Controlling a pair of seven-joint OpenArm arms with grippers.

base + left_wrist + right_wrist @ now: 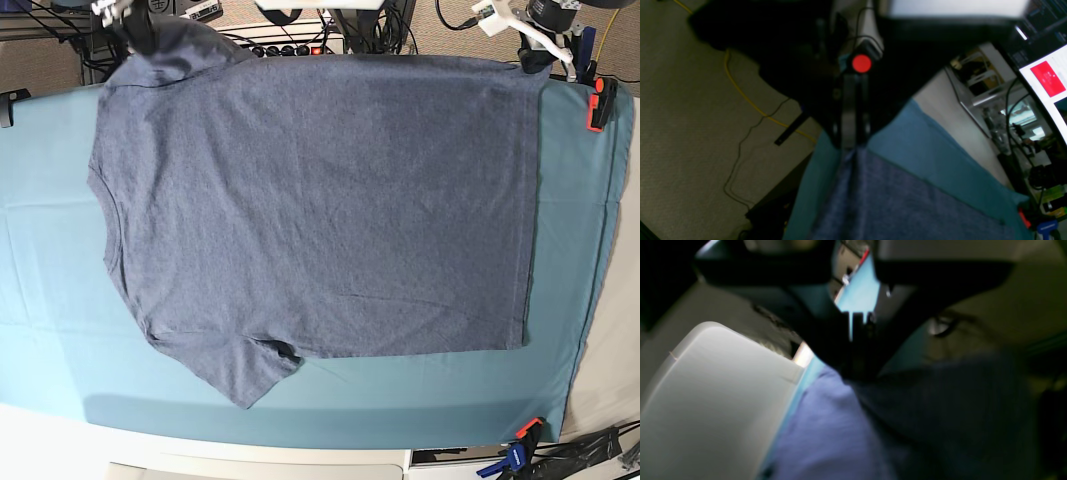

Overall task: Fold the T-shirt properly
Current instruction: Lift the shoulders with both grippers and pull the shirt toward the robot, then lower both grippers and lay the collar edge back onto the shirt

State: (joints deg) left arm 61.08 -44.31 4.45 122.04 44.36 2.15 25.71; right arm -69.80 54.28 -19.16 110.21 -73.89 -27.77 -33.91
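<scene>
The blue-grey T-shirt (320, 200) lies spread flat on the teal table cloth (50, 260), plain side up, neck to the left and hem to the right. My right gripper (140, 38) is at the far left corner, shut on the far sleeve. In the right wrist view its dark fingers (858, 373) pinch the shirt fabric (940, 406). My left gripper (533, 60) is at the far right corner, shut on the hem corner. In the left wrist view it (853, 145) clamps the shirt's edge (893, 200). The lettering is hidden.
An orange clamp (600, 100) holds the cloth at the far right edge, and more clamps (520, 440) sit at the near right corner. A white plastic part (713, 400) fills the right wrist view's left. A monitor (1047, 80) and cables stand beyond the table.
</scene>
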